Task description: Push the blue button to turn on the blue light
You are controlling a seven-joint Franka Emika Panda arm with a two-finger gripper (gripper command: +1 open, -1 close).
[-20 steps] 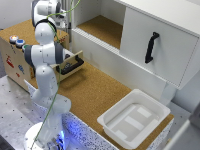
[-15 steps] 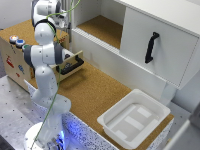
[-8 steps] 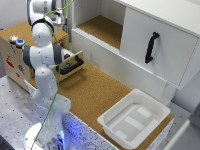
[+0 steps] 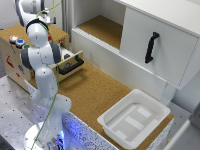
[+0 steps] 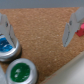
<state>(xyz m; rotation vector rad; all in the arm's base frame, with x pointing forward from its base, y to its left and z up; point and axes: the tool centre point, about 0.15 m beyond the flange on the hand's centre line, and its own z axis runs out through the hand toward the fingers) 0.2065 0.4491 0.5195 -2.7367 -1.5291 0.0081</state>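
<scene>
Exterior view: my arm [image 4: 41, 60] rises from its base at the lower left of this view, white links stacked upright, then bends back toward the upper left corner. My end effector is hidden up there behind my own links and the frame edge, so this view does not show its opening. A wooden box [image 4: 15, 62] stands at the exterior view's left, and the blue button [image 4: 20, 43] sits on its top, near the edge, with another round button [image 4: 13, 38] just beside it. A black-handled drawer [image 4: 71, 64] juts open from the box toward the cork surface [image 4: 95, 92]. A white tray [image 4: 134, 119] rests on the surface at the lower right. Behind runs a white cabinet [image 4: 165, 40] with a black handle [image 4: 151, 47] on its closed door and an open compartment with a cork floor to the door's left.

Wrist view: my end effector [image 5: 38, 31] hangs over cork, jaws spread wide, nothing between them. One finger [image 5: 75, 29] shows pale; the other is blurred at the frame edge. The blue button [image 5: 6, 45] lies just beside that blurred finger; I cannot tell whether they touch. A green button [image 5: 22, 71] sits next to it.
</scene>
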